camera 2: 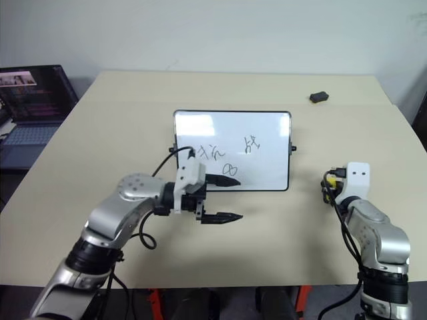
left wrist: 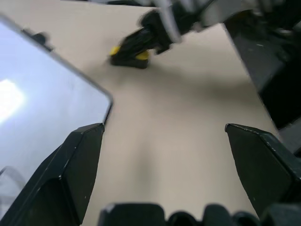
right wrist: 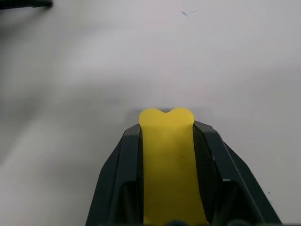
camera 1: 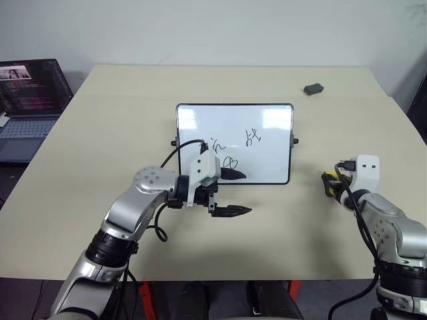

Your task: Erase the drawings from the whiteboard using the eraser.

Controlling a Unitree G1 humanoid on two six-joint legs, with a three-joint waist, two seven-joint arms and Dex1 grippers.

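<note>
Right gripper (right wrist: 167, 141) around soft yellow eraser (right wrist: 168, 160).

Beige table (camera 1: 100, 133), whiteboard (camera 1: 267, 170) at centre w/ black drawings (camera 1: 252, 138) on it. Small dark grey lump (camera 1: 313, 89) near far right edge. Yellow eraser (camera 1: 329, 183) sits right of board, well apart.

**Colours on the Table**

The table (camera 1: 100, 133) is pale beige. The whiteboard (camera 1: 267, 147) is glossy white with a thin black frame, and the drawings (camera 1: 252, 138) on it are thin black scribbles. The eraser (right wrist: 168, 160) is bright yellow, set between the black fingers (right wrist: 115, 188) of the right gripper (right wrist: 167, 123). The left gripper (camera 1: 231, 193) is black behind a white housing. A small lump (camera 1: 313, 89) is dark grey. The laptop (camera 1: 30, 100) has a grey-blue keyboard and a dark screen with pink and white text lines.
</note>
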